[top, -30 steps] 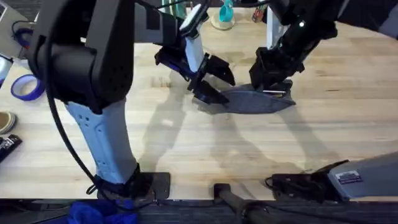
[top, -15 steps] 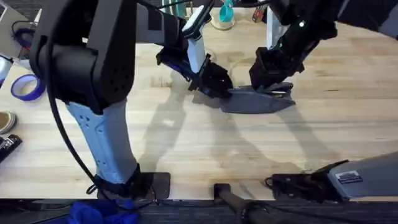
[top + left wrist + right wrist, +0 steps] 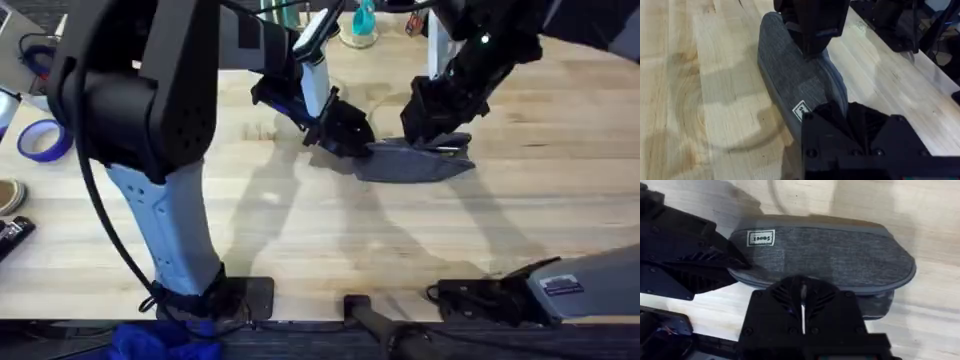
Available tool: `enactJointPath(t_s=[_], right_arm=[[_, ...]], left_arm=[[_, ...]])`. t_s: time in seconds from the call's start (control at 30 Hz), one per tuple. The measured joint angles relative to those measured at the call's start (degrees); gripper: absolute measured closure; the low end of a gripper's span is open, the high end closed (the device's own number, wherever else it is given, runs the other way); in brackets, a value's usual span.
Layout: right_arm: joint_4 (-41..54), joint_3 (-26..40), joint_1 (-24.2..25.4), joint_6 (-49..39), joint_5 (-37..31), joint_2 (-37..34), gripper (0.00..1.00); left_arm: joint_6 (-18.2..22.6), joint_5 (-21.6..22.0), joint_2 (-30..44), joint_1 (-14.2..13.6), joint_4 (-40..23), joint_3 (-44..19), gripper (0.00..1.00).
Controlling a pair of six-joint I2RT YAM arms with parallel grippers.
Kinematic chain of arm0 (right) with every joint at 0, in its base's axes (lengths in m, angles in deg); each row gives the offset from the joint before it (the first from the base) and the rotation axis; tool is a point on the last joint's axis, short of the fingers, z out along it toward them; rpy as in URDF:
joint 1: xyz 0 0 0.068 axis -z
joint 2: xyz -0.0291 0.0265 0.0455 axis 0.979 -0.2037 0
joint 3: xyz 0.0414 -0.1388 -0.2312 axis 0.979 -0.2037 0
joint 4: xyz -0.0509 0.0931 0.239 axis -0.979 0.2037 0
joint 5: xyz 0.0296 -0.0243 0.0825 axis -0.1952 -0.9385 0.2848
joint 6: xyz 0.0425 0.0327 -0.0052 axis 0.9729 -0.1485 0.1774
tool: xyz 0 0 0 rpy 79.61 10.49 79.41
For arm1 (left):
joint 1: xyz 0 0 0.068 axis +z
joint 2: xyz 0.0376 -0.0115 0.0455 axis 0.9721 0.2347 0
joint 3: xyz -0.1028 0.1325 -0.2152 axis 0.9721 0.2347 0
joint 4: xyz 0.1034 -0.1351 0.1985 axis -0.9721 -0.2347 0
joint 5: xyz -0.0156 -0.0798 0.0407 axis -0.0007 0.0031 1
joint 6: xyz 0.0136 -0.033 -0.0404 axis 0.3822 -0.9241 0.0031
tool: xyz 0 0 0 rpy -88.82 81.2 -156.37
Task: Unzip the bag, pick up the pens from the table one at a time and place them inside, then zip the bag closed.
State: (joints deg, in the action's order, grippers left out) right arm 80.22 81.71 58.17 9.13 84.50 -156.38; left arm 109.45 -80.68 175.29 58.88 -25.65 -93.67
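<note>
Left gripper (image 3: 345,135) pinches the bag (image 3: 415,160) at its 9 o'clock end; my right gripper (image 3: 437,138) clamps the top, zipping unfinished.

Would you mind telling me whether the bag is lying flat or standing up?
Standing up: the bag rests on its long edge on the table, label facing sideways.

1. The left arm rises large from its base at the lower left and reaches forward toward the middle, wrist angled down.
2. The left gripper (image 3: 345,135) has its black fingers closed together, pinching the bag's (image 3: 415,160) end.
3. The right arm comes in from the upper right, bending steeply downward.
4. The right gripper (image 3: 435,130) presses its fingers shut on the bag's top edge.
</note>
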Motion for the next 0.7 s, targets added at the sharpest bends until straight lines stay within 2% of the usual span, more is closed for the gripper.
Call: enactJointPath(t_s=[0.27, 0.53, 0.7], right_arm=[[0.4, 0.0, 0.7, -2.1, -0.7, 0.0, 0.967], [2.5, 0.0, 6.0, -2.3, 0.9, 0.0, 0.967], [3.0, 0.0, 7.5, -3.0, 1.9, 0.0, 0.967]], left_arm=[[0.0, 0.0, 0.0, 0.0, 0.0, 0.0, 0.958], [-0.7, -0.2, 0.0, -0.2, -0.2, 0.0, 0.958], [-0.9, -0.4, 0.0, -0.7, -0.2, 0.0, 0.958]])
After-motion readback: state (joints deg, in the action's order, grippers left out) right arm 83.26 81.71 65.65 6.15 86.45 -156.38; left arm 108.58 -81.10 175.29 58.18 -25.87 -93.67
